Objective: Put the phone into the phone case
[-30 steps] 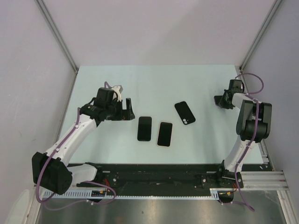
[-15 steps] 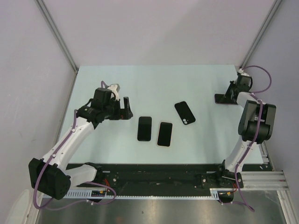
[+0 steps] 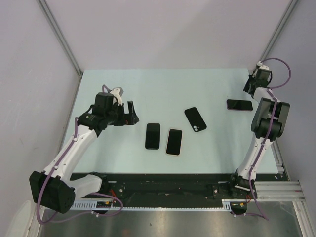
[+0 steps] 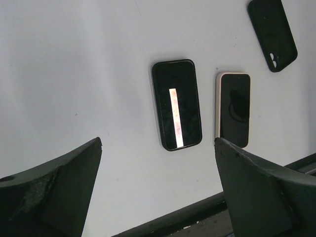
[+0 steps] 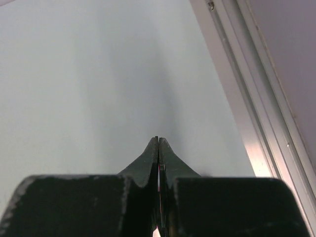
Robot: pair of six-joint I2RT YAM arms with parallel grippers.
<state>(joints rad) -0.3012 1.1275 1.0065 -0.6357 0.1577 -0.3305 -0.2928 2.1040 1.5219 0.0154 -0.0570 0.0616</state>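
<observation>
Phones come first, nearest the arm bases. A beige-rimmed slab [image 3: 174, 141] lies flat just right of the black phone [image 3: 152, 136], the two parallel with only a narrow strip of worktop [image 3: 163, 89] between them. The black phone is screen-up, a bar of light mirrored in its glass. Whether the beige-rimmed one is a handset or an empty shell I cannot tell.

Beyond the black phone and to its right, a dark case [image 3: 195, 119] lies slantwise with its camera cut-out showing. I take it for the phone case, open side upward.

Left of the black phone and slightly beyond it hangs the left gripper [image 3: 132, 114], jaws spread wide with nothing between them. Its wrist camera frames the black phone squarely between the fingers.

Far to the right of the black phone a dark handset [image 3: 240, 104] lies flat. Beyond it the right gripper [image 5: 158, 148] has its jaws pressed together on nothing.

The step in hand looks like the right gripper's move away from the far-right handset. To grasp the black phone well, centre the jaws across its narrow width and bring the tips down to the worktop. The right-hand tip must go into the slim gap beside the beige-rimmed slab without bumping it. Close gently, because a thin flat slab can squirt free. The dark case already lies open side up.
</observation>
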